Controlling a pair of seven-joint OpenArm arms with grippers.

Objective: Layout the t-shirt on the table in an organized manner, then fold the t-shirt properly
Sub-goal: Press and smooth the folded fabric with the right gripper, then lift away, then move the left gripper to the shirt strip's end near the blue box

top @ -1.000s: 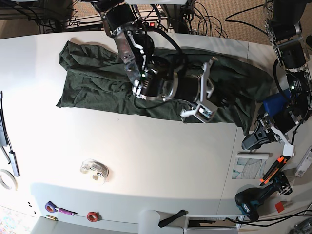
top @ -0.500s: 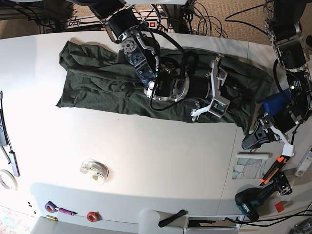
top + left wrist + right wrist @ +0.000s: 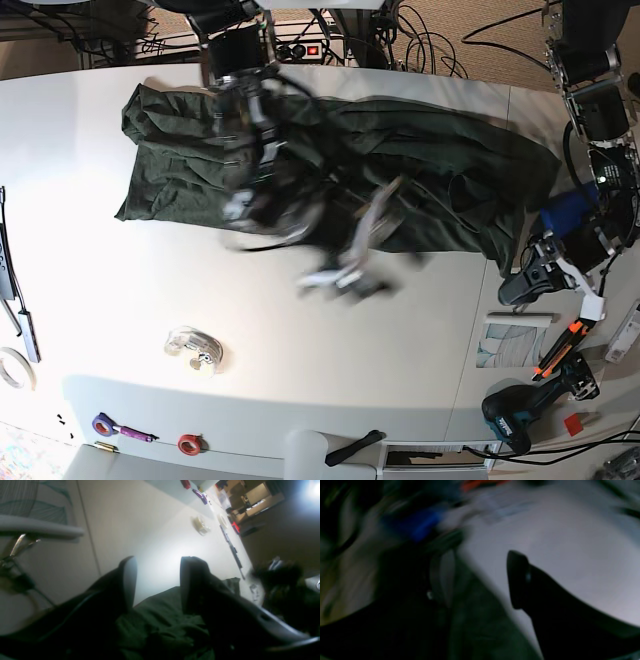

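The dark green t-shirt (image 3: 200, 170) lies crumpled across the far half of the white table (image 3: 350, 350), stretching from the far left to the right panel. My right gripper (image 3: 358, 252) is motion-blurred over the shirt's near edge. In the right wrist view its fingers (image 3: 517, 580) stand apart with nothing between them, above the t-shirt (image 3: 475, 625). My left gripper (image 3: 550, 285) hangs by the shirt's right end. It is open (image 3: 157, 580) and empty, with the t-shirt (image 3: 160, 620) folds just below its fingers (image 3: 130, 580).
A clear tape roll (image 3: 195, 350) sits on the near-left table. Small purple and red items (image 3: 125, 432) lie at the front edge. A black strip (image 3: 15, 290) runs along the left edge. A drill (image 3: 520, 415), a printed sheet (image 3: 510, 345) and a blue object (image 3: 568, 212) crowd the right side.
My right arm swung off the shirt's right-middle toward the near edge, now blurred with motion. The shirt's middle looks more bunched. The left arm has not moved.
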